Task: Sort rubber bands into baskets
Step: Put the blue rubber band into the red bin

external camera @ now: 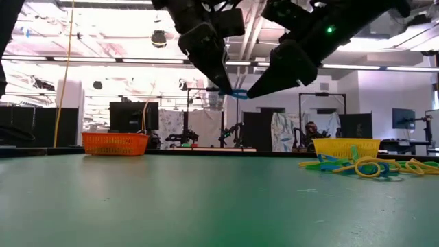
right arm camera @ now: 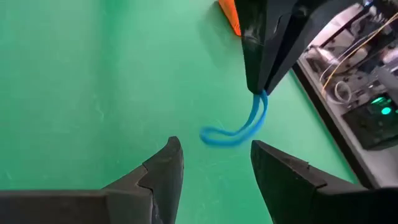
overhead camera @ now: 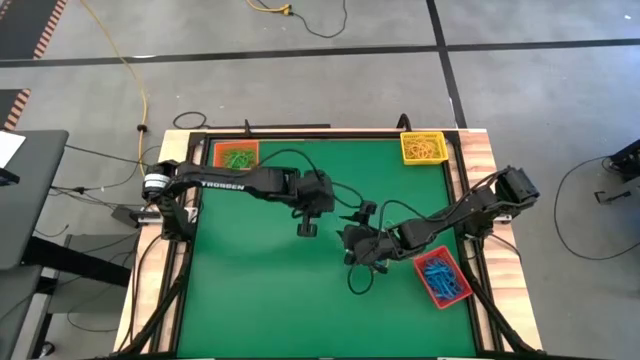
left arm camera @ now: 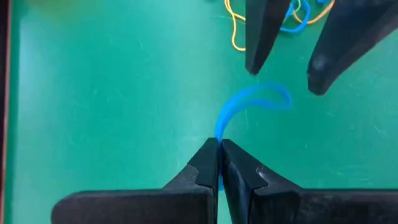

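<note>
Listing from the nearest item outward, we record first the left gripper (left arm camera: 219,146), fingers pinched flat together on one end of a blue rubber band (left arm camera: 249,102), which it holds up off the green table (overhead camera: 260,290).

Item: the band itself. It hangs free from the left fingertips as a slack curved loop; its long axis runs out from that pinch toward the right gripper (right arm camera: 214,152), and its free end curls between the two grippers. In the low view the band (external camera: 234,93) sits in mid-air at the point where both arms converge.

Item: the right gripper, jaws spread wide, empty, its fingers (left arm camera: 258,37) poised either side of the band's free end and just short of it. We judge this the nearer free effector, and the coming move a handover: the right jaws need only advance along the band's axis and shut on the loop.

Item: red basket (overhead camera: 442,277), blue bands inside, just beside the right arm at the table's right edge, near side. We take it for the destination.

Item: a loose pile of yellow and blue bands (external camera: 363,167) on the table.

Item: yellow basket (overhead camera: 423,146), far right corner; orange basket (overhead camera: 235,154), far left corner, green bands inside, well apart from the handover point.
</note>
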